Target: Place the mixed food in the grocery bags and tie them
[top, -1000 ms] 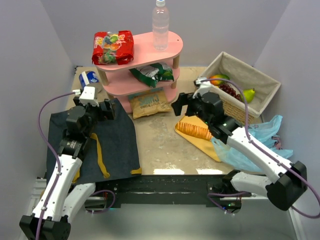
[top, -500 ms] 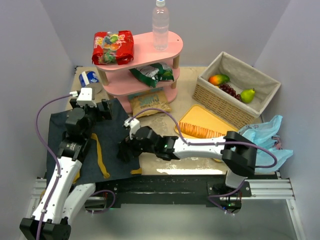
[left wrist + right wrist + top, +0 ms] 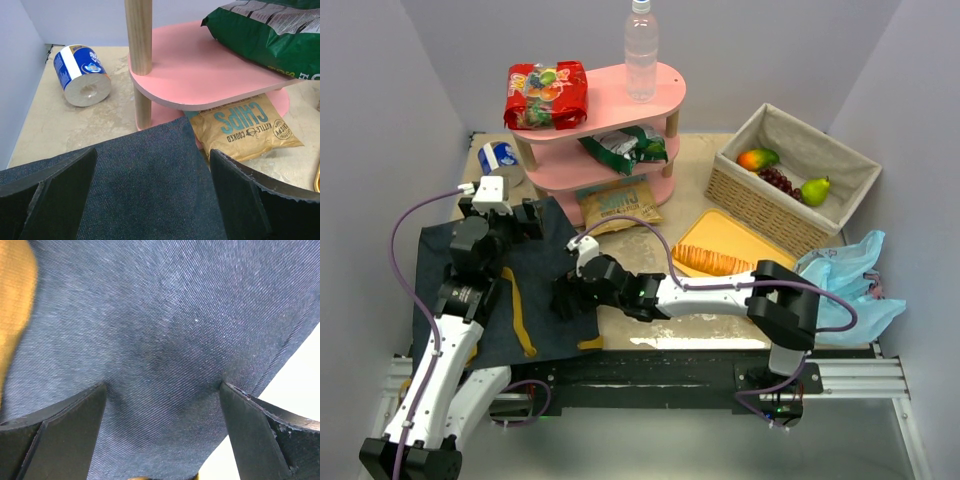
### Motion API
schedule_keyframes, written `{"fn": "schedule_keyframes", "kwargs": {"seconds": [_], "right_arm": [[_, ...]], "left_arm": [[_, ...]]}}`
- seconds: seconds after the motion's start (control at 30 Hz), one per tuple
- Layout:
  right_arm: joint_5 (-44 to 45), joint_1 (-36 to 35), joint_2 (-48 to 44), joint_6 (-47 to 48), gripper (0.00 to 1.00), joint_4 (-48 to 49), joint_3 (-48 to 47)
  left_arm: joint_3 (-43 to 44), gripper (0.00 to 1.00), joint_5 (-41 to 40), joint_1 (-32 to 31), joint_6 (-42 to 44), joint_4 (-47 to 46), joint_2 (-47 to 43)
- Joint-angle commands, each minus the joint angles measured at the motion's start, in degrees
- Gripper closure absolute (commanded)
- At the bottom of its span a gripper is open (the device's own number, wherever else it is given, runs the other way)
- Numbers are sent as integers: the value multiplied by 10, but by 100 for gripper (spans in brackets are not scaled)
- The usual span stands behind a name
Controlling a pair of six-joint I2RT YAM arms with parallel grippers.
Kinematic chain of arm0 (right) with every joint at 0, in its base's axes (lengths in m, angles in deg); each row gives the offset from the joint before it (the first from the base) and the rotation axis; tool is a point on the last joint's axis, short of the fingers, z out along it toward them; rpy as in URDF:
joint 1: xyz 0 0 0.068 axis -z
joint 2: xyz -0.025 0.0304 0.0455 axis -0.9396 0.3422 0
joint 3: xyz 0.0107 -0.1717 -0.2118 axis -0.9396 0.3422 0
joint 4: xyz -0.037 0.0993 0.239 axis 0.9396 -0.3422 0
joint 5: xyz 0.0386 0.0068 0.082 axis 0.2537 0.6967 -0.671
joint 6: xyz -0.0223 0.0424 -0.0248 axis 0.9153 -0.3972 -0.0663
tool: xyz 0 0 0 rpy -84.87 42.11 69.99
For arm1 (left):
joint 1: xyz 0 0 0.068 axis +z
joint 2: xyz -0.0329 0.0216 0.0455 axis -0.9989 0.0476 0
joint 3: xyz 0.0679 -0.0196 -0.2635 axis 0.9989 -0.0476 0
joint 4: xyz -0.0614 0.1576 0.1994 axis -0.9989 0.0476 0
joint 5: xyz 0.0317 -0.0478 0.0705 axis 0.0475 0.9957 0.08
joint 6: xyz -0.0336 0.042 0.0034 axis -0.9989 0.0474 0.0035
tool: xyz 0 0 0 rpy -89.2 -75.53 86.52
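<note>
Nearest me, the denim tote (image 3: 545, 262) lies flat on the table's left side. The right gripper (image 3: 162, 425), spread wide, is low over its right edge. The left gripper (image 3: 150, 192) hangs wide open above its far edge. Beyond, the tan crisp bag (image 3: 245, 127) lies under the pink shelf (image 3: 200, 65).

Tote (image 3: 165, 340): matt woven denim. Crisp bag (image 3: 270, 35): glossy plastic. Shelf post (image 3: 139, 35): smooth wood.

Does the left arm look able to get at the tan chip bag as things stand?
Probably yes: the open left gripper is over the denim tote, and the tan chip bag lies just ahead, sticking out from under the pink shelf.
</note>
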Motion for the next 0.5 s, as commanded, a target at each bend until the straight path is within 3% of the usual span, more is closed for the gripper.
{"fn": "schedule_keyframes", "kwargs": {"seconds": [0.0, 0.07, 0.17, 0.2, 0.27, 0.3, 0.37, 0.4, 0.47], "right_arm": [[3, -1, 29, -15, 2, 13, -4], [1, -1, 38, -14, 5, 16, -5], [6, 0, 44, -8, 24, 17, -6], [7, 0, 44, -4, 37, 17, -6], [7, 0, 39, 2, 51, 21, -4], [6, 0, 37, 5, 66, 22, -3], [5, 0, 28, 11, 77, 29, 3], [6, -1, 16, 18, 88, 29, 5], [14, 1, 4, 25, 97, 28, 12]], "left_arm": [[-5, 0, 1, 3, 9, -29, -5], [-4, 0, 2, 3, 8, -28, -5], [-1, 0, 3, 3, 7, -25, -5], [1, 0, 3, 3, 7, -24, -5], [7, 0, 4, 2, 5, -17, -6], [9, 0, 6, 2, 4, -16, -6], [15, 0, 17, 2, 2, -9, -7], [17, 0, 23, 2, 2, -7, -7], [21, 0, 40, 2, 2, 1, -6]]}}
